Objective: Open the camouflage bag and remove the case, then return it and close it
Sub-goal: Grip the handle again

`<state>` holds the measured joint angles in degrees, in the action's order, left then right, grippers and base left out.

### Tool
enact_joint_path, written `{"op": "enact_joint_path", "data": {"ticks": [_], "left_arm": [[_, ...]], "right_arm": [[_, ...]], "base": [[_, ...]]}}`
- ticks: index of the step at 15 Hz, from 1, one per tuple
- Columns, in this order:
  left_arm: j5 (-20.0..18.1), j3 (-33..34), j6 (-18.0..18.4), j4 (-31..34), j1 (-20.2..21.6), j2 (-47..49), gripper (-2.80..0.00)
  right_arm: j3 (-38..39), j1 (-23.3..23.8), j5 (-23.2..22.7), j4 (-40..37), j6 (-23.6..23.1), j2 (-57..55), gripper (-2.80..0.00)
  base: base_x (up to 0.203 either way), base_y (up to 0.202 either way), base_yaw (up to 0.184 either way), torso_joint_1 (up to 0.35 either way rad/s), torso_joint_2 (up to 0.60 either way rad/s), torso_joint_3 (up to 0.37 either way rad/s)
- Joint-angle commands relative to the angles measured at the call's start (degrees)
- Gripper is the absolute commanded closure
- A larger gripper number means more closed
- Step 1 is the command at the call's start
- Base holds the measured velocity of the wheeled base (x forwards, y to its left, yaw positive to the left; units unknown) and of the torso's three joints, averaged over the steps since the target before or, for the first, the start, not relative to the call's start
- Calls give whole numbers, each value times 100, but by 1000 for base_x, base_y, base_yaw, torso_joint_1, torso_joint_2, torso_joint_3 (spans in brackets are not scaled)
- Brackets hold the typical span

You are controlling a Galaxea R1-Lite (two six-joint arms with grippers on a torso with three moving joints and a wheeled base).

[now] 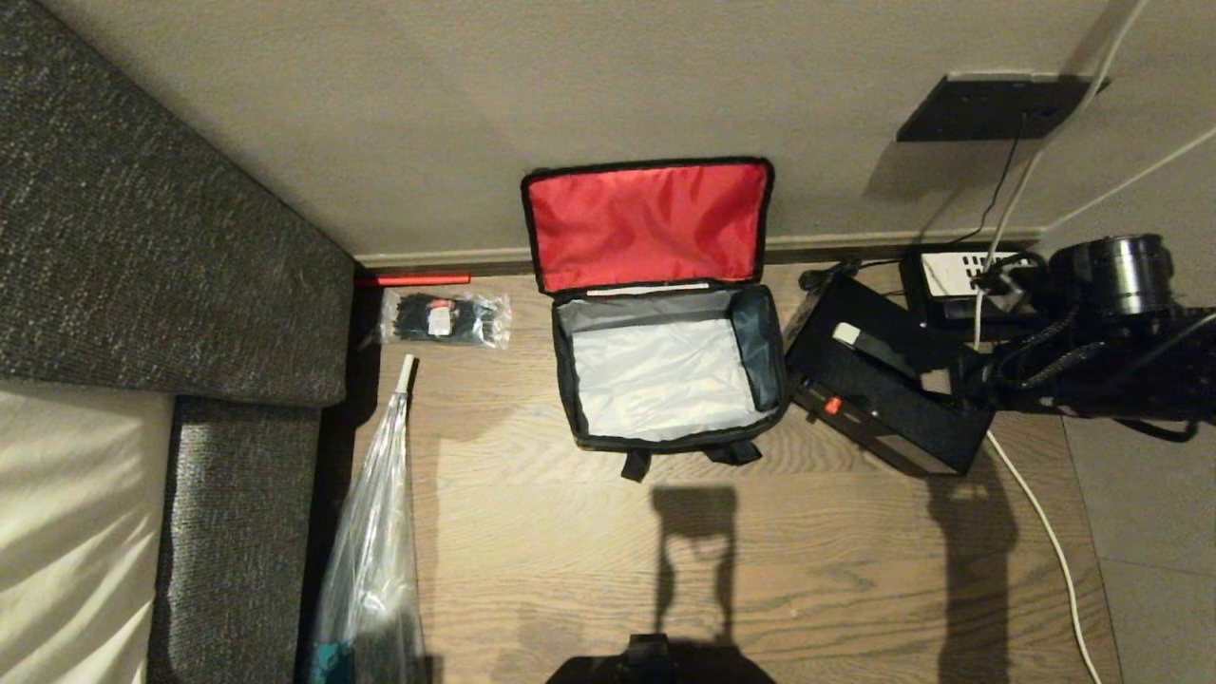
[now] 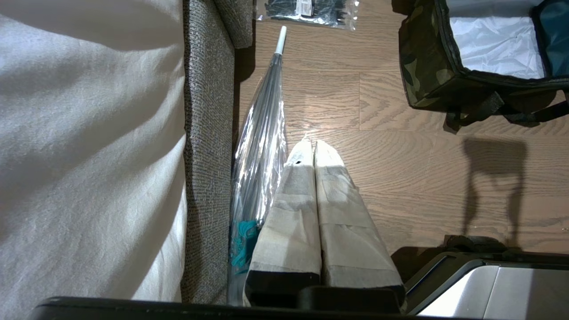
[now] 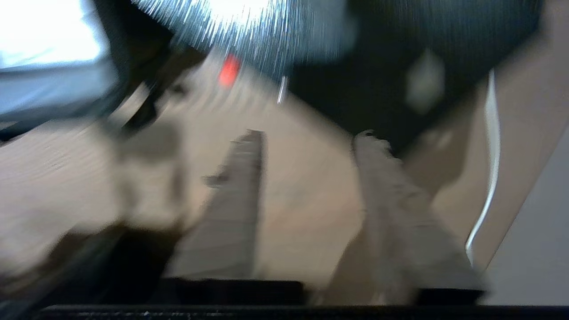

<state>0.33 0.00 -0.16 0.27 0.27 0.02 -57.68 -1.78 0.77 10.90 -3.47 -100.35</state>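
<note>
Two grippers showed: the right gripper (image 3: 306, 138) had its fingers spread apart with nothing between them, and the left gripper (image 2: 310, 144) had its fingers pressed together, empty, over the floor (image 1: 807, 570). The black case (image 1: 888, 389) lay on the floor just ahead of the right gripper, and the bag (image 1: 665, 366) stood beside the case, farther off to the left. The bag's lid (image 1: 648, 223) was up against the wall (image 1: 456, 123), and the bag was empty inside.

wood floor (image 1: 807, 570), camouflage bag (image 1: 665, 380), case (image 1: 883, 399)
</note>
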Motion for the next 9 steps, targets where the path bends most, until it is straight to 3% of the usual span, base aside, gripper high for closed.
{"op": "enact_joint_path", "data": {"ticks": [1, 4, 6, 8, 9], "left_arm": [[2, 18, -2, 0, 2, -2, 0], [2, 18, -2, 0, 8, -2, 0], [2, 18, -2, 0, 8, -2, 0], [2, 18, 7, 0, 8, -2, 0], [2, 18, -2, 0, 0, -2, 0]], "right_arm": [[-114, -140, 74, 459, -1049, -731, -280], [-244, -177, 90, 265, -1564, -296, -280], [-224, -23, 254, 122, -2687, -173, -280], [-222, 193, 1121, 119, -4155, -334, -280], [-253, 242, 1757, 101, -4538, -483, -280]], "base": [[0, 0, 0, 0, 0, 0], [0, 0, 0, 0, 0, 0], [0, 0, 0, 0, 0, 0], [0, 0, 0, 0, 0, 0], [0, 0, 0, 0, 0, 0]]}}
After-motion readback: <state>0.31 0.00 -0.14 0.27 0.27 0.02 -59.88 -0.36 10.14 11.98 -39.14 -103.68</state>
